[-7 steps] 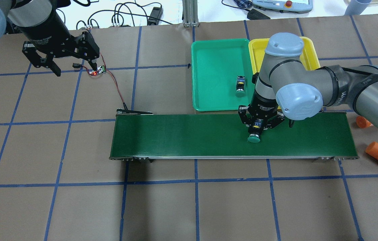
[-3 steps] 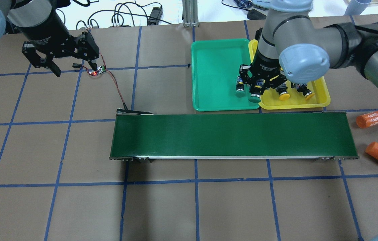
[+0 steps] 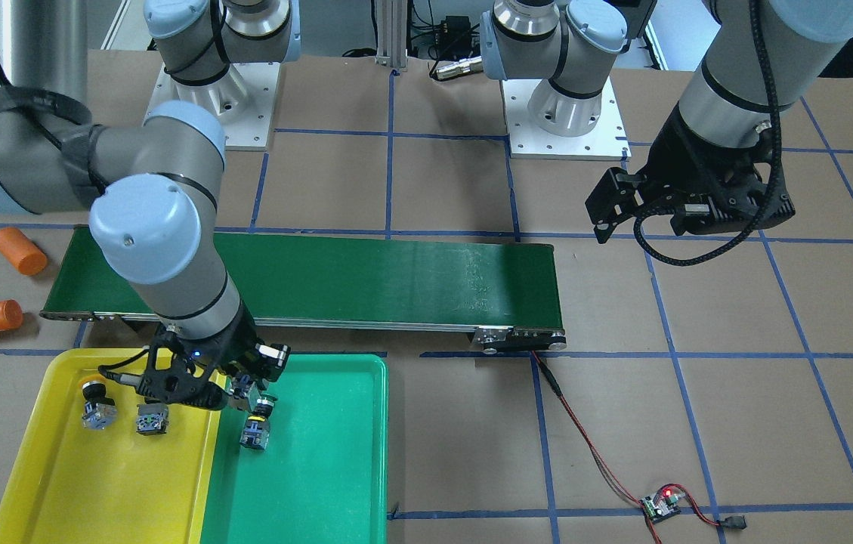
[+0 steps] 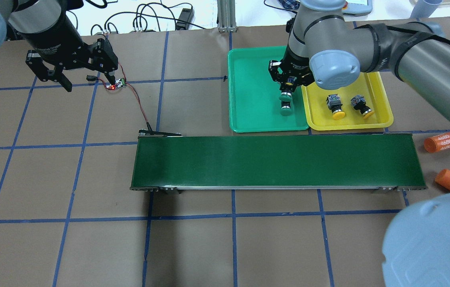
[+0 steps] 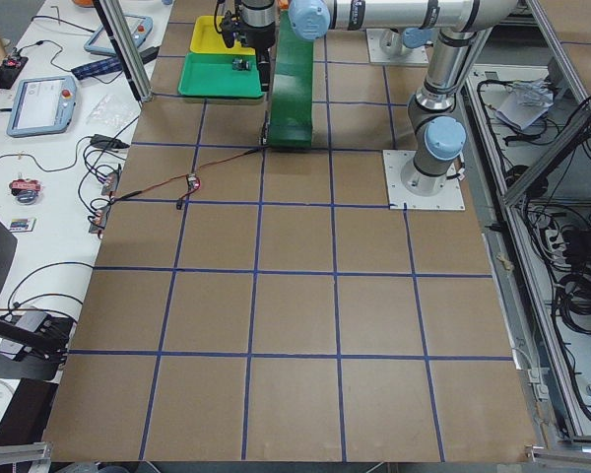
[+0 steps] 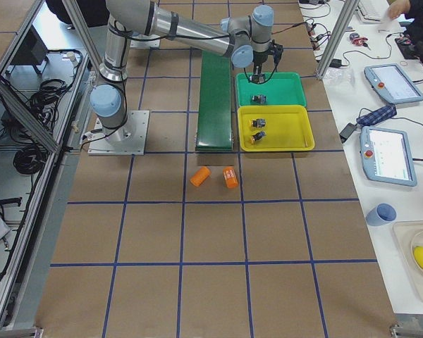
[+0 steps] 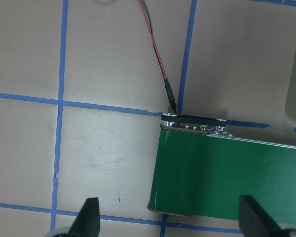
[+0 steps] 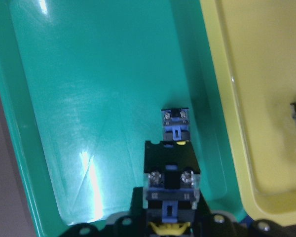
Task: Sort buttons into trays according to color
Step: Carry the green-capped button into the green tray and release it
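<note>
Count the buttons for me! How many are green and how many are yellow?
Green buttons: 2, the lying green button in the green tray and the held green button in the right gripper.
Yellow buttons: 2, the inner yellow button and the outer yellow button, both in the yellow tray.
Total: 4.

green tray [image 4: 248,91] has open floor on its left half; a lying green button [image 4: 285,109] crowds the right edge

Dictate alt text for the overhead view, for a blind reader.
The right gripper holds a green button over the green tray, beside a second green button lying there. Two yellow buttons lie in the yellow tray; the left gripper hangs open far left.
</note>
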You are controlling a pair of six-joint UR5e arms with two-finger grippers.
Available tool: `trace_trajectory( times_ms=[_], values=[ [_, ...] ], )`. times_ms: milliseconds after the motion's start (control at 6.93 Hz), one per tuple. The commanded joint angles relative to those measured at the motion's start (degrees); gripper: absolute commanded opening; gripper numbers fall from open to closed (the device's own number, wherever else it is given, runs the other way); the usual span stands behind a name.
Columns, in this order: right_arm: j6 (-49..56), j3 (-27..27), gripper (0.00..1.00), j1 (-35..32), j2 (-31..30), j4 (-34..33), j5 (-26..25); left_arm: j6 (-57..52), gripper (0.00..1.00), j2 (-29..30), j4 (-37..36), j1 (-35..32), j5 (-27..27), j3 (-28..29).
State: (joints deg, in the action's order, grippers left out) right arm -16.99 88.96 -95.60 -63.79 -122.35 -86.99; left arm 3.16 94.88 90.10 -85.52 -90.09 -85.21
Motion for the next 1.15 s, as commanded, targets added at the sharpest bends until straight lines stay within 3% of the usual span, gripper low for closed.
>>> trace_trajectory(
  times_ms=[0,144,288,433,577,865,1010],
  values=[
    [0.2,-0.19,0.0,-1.95,4.54,-9.02,0.24,0.0,1.0,0.05,-0.01,0.0,0.0,0.13],
    [0.29,-0.19,0.07,-2.66,5.42,-10.27,0.15,0.0,1.0,0.39,-0.01,0.0,0.09,0.57],
    [0.29,-0.02,0.24,-3.19,6.99,-12.72,0.15,0.0,1.0,0.22,-0.01,0.0,0.09,0.48],
    [0.2,-0.1,0.82,-3.72,8.05,-12.91,-0.02,0.0,1.0,0.48,-0.01,0.0,0.09,0.4],
    [0.11,-0.02,1.0,-3.81,8.15,-13.96,-0.11,0.0,1.0,0.05,-0.01,0.0,0.0,0.31],
    [0.37,-0.1,1.0,-3.46,6.67,-13.19,-0.73,0.0,1.0,-0.48,-0.01,-0.09,0.0,-0.05],
    [0.46,0.24,1.0,-2.67,2.92,-9.35,-0.9,-0.09,1.0,-0.48,-0.01,-0.09,0.0,-0.04]
  ],
)
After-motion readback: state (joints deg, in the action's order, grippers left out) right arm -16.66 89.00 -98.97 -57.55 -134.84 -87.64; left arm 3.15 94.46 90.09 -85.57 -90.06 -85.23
